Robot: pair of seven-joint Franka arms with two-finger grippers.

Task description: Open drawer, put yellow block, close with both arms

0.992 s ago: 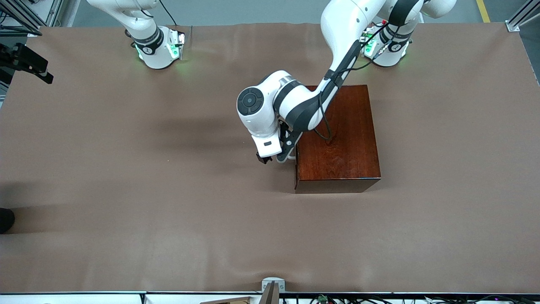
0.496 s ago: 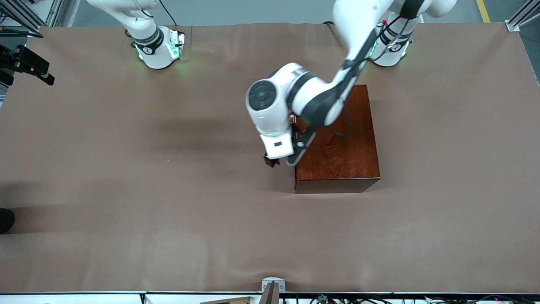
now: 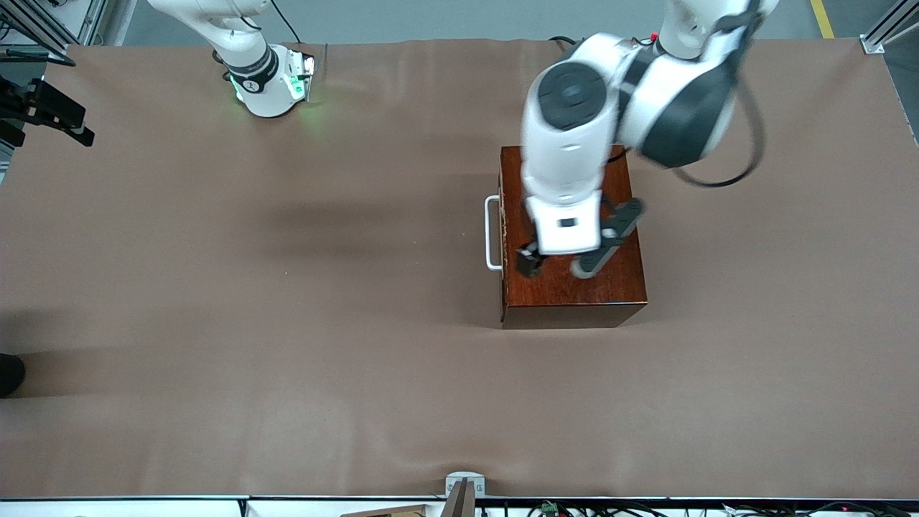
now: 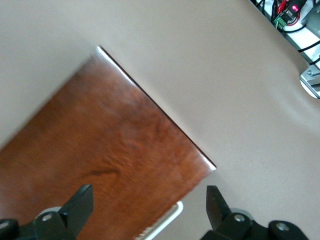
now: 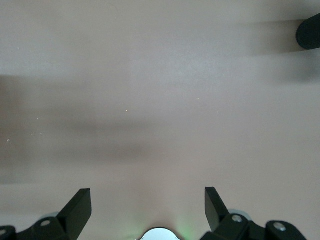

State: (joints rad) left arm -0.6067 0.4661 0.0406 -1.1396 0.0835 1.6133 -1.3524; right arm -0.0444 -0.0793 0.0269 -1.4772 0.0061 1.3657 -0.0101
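The dark mahogany box stands mid-table, toward the left arm's end. Its drawer is pushed in, with the white bar handle on the face turned toward the right arm's end. My left gripper hangs open and empty above the box top. The left wrist view looks down on the box top and the handle, with the left gripper wide open. My right gripper is open and empty over bare table by its own base, where that arm waits. The yellow block is out of view.
Brown cloth covers the whole table. My black right gripper juts in at the right arm's end. A dark rounded object sits at that same edge, nearer the front camera. A metal clamp marks the front edge.
The left arm has risen from beside the drawer front and swung over the box top, uncovering the white handle. The box and the right arm have stayed put.
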